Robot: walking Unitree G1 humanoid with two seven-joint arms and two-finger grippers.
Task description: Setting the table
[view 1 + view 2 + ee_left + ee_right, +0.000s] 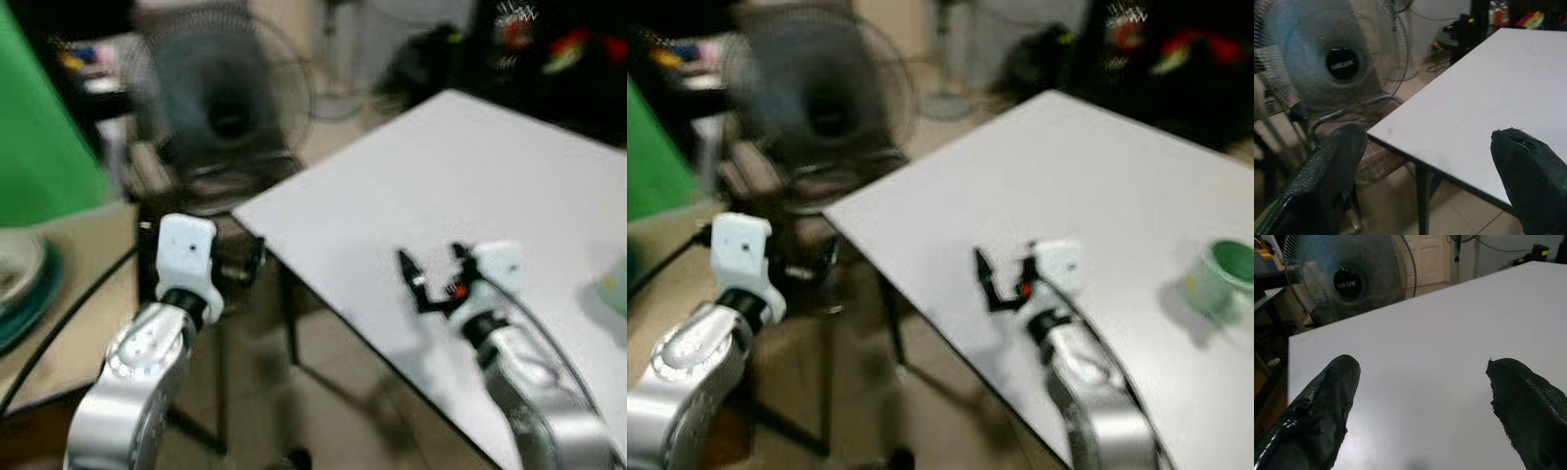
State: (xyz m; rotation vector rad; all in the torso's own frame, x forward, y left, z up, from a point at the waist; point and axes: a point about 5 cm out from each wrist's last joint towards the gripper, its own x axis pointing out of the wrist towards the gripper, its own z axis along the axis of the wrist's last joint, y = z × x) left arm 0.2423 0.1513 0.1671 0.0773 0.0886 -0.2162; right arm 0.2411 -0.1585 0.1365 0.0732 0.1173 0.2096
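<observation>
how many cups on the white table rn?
1. A green cup stands on the white table, off to the right of the right gripper, which is open over the table. More may sit beyond the frame edge.

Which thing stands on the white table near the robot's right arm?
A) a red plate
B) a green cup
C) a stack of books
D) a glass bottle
B: a green cup stands on the white table, to the right of the open right gripper.
</observation>
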